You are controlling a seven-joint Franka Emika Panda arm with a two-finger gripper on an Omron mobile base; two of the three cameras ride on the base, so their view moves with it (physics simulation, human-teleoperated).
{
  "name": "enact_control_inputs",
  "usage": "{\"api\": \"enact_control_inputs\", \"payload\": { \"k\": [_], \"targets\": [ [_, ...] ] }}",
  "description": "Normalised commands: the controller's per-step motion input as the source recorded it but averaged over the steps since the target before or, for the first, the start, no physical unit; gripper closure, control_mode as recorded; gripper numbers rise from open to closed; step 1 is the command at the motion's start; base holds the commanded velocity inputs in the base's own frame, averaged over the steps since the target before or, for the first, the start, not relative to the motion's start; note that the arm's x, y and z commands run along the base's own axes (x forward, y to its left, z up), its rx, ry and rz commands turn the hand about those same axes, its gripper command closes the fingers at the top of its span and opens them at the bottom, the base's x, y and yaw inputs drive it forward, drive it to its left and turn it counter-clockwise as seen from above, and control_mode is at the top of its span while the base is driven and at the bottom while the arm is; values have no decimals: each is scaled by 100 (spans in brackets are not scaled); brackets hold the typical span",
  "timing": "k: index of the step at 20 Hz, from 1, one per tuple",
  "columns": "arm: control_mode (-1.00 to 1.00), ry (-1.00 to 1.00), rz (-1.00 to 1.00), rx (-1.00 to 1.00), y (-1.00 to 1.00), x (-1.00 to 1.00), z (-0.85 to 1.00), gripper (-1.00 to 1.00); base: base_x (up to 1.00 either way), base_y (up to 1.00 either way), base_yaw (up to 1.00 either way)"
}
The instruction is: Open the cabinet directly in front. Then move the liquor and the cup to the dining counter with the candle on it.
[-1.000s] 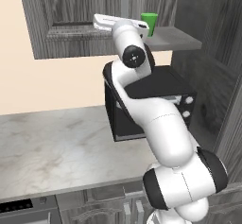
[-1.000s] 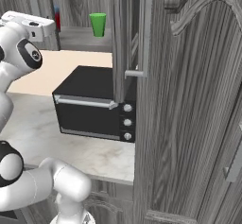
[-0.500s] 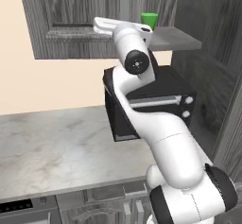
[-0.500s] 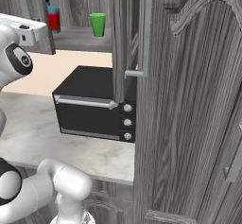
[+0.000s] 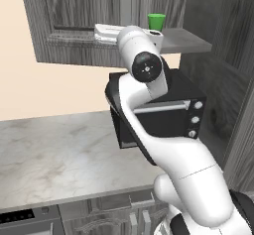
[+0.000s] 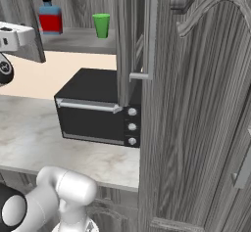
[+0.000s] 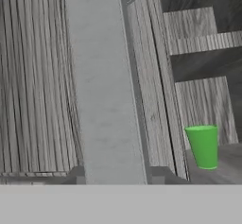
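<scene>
The cabinet's left door (image 5: 74, 21) stands swung out, and its silver bar handle (image 7: 104, 76) runs straight down the middle of the hand view. My gripper (image 7: 116, 173) is shut on that handle, one dark fingertip (image 7: 78, 173) on each side of the bar. The hand (image 5: 106, 30) is just in from the door's right edge. On the cabinet shelf (image 6: 73, 40) stand the liquor (image 6: 50, 18), with a blue top and a red label, and to its right the green cup (image 6: 101, 25) (image 5: 157, 22) (image 7: 203, 146). The dining counter and the candle are out of view.
The right cabinet door (image 6: 132, 40) stands wide open, edge on, with its bar handle (image 6: 152, 30). A black microwave (image 5: 158, 105) (image 6: 98, 113) sits on the marble counter (image 5: 54, 154) under the shelf. Tall wood-grain panels (image 6: 196, 104) close off the right side.
My hand has shifted left and a little lower along with the door handle. In the right base view it has cleared the liquor, which now shows whole.
</scene>
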Motion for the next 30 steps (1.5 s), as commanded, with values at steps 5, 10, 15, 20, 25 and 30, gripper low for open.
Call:
{"api": "enact_control_inputs", "payload": {
  "k": [5, 10, 15, 20, 25, 30],
  "targets": [
    [-100, 2, 0, -2, 53, -54, -20, 100, 0, 0, 0],
    [-100, 0, 0, -1, 57, -39, -21, 100, 0, 0, 0],
    [-100, 0, 0, 0, 45, -11, -14, 100, 0, 0, 0],
    [-100, 0, 0, 0, 5, 0, 0, -100, 0, 0, 0],
    [-100, -1, 0, 0, 0, -19, 0, -100, 0, 0, 0],
    [-100, -16, 9, 0, -4, -47, 0, -100, 0, 0, 0]
  ]
}}
